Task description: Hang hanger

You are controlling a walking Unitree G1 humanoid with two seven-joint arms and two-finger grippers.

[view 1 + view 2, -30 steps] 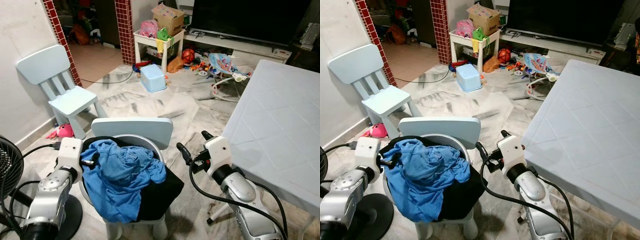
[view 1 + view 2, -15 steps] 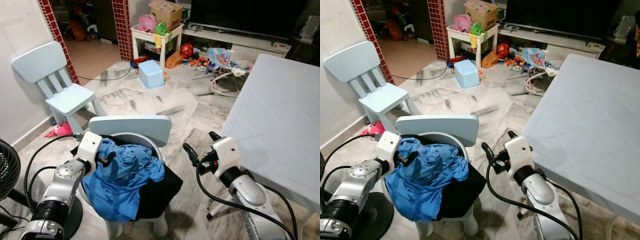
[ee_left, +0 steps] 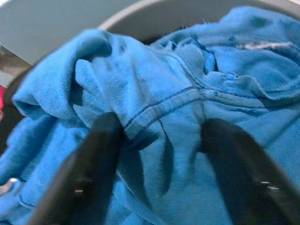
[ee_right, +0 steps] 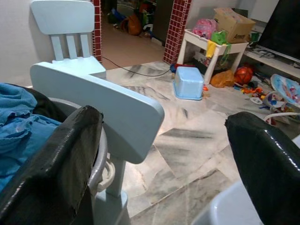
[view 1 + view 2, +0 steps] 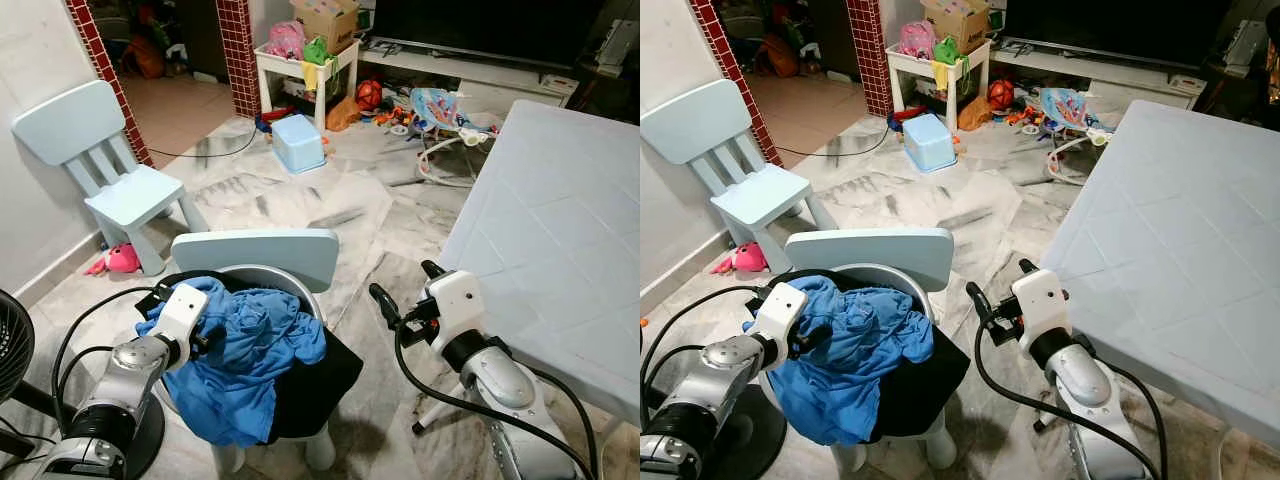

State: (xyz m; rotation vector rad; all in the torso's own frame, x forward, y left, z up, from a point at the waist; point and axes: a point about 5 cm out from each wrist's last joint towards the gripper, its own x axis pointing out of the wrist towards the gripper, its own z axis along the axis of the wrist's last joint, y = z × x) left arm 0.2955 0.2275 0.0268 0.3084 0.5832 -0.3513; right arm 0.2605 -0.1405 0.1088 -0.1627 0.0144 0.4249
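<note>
Soft blue cloth [image 5: 245, 350], glossy marble floor [image 5: 300, 200]

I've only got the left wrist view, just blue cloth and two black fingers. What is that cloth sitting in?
Observer: The blue cloth is heaped in a grey basin on a small pale blue chair, over a black garment.
Operator: Where is my left gripper exactly?
Observer: The left gripper is open, its fingers pressed onto the blue cloth with a fold between them, at the heap's left side.
Operator: And the right arm?
Observer: The right gripper hangs open in the air between the chair and the white table, touching nothing.
Operator: Any hanger in sight?
Observer: I can't make one out in the heap.
</note>
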